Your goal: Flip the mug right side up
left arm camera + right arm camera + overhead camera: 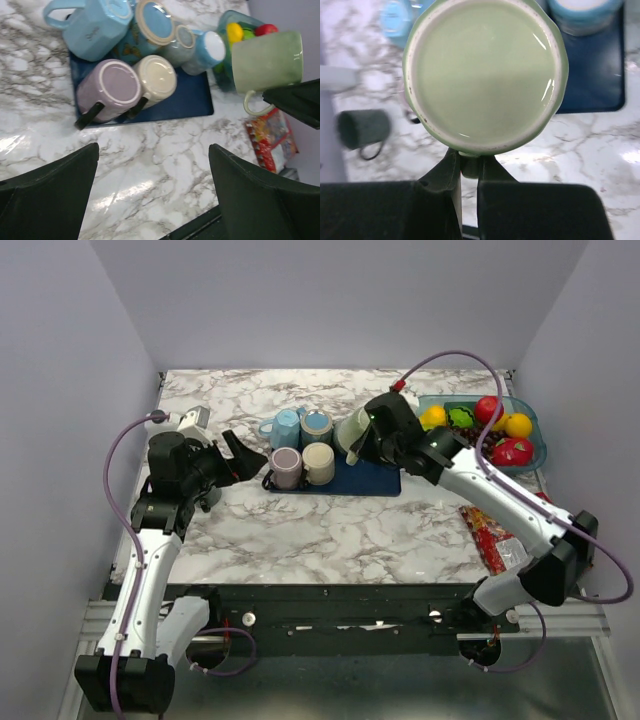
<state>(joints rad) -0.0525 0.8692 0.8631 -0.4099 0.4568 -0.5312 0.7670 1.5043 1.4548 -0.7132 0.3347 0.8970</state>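
left gripper [243,454] left of blue mat [380,481], jaws spread wide, empty | lilac mug [286,466] and cream mug [318,462] bottoms-up on mat's near-left | green mug [352,430] tipped sideways, held above mat's right part | right gripper [470,170] jaws pinching its handle | fruit bowl [531,412] far right of tabletop

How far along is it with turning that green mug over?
Done: the right gripper has the green mug by its handle, up off the blue mat. In hand: the mug hangs on its side. Left: finish the turn and set it down upright. The left gripper is open, holding nothing.
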